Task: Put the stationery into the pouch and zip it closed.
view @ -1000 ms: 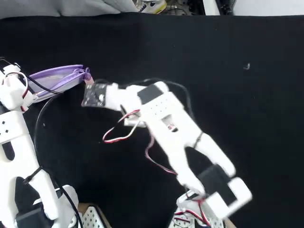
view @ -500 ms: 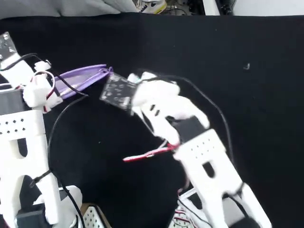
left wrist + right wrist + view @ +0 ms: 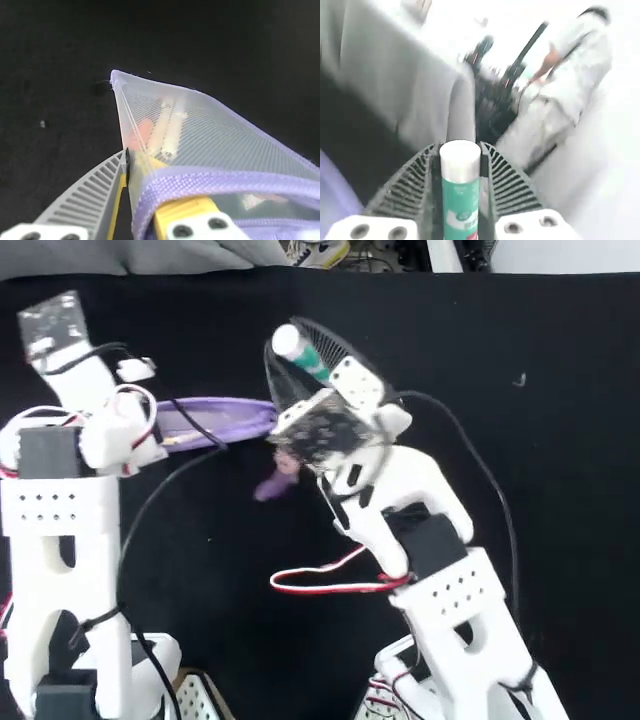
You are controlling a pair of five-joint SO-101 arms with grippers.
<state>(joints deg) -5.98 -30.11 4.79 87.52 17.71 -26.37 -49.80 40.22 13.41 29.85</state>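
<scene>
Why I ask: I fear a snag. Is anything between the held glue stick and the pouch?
No object lies between the glue stick, held in the right gripper, and the pouch. One black cable does cross over the pouch, beside the left gripper.
</scene>
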